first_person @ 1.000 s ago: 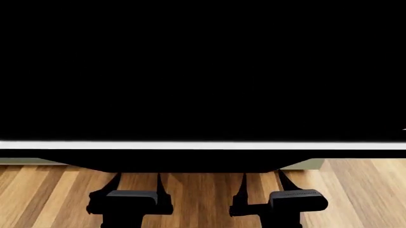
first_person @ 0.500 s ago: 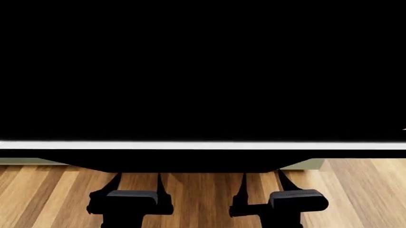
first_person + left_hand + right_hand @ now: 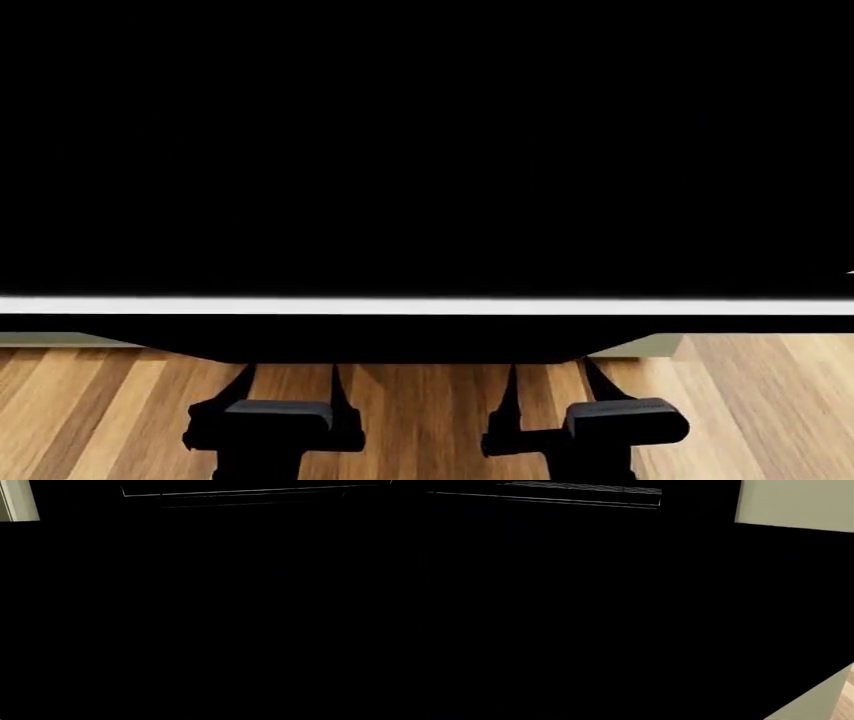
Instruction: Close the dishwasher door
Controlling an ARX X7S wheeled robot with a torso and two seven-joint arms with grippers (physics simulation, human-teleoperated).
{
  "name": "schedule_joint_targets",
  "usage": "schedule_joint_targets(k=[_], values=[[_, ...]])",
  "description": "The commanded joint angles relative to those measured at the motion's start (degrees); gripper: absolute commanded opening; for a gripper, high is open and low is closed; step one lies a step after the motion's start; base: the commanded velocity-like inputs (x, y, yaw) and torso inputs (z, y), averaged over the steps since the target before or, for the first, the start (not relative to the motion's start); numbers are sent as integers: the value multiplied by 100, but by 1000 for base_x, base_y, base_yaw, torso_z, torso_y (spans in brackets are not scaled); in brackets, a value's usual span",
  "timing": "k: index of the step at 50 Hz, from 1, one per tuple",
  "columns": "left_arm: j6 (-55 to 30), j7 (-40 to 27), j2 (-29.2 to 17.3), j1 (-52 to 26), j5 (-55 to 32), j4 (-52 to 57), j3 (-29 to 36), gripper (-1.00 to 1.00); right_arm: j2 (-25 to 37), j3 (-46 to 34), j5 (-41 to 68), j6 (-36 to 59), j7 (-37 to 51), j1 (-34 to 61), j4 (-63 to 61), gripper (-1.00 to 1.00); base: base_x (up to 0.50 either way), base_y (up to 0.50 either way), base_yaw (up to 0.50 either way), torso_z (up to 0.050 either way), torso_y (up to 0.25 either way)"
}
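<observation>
countertop lying wide and flat just ahead of both grippers, left gripper [image 3: 283, 385] and right gripper [image 3: 550, 385] sitting equally near under its front edge; fingers spread apart on both.

countertop spans view ahead; floor [image 3: 414, 410] below it; left gripper [image 3: 287, 385] beside right gripper [image 3: 547, 385], under countertop edge

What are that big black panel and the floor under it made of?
The large flat black countertop shows no texture or sheen, so its material is unclear; only a pale strip along its edge. The brown striped floor looks like wood planks with visible grain.
</observation>
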Motion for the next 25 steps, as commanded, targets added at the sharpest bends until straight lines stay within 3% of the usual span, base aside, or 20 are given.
schedule_joint_targets(k=[1, 25], values=[[10, -17, -8, 13, -2, 8, 14, 100, 10, -12, 45, 69, 12, 4, -31, 100, 0, 0, 0, 0, 0], [14, -34, -26, 1, -24, 9, 36, 100, 28, -48, 25, 60, 34, 22, -16, 100, 0, 0, 0, 0, 0]])
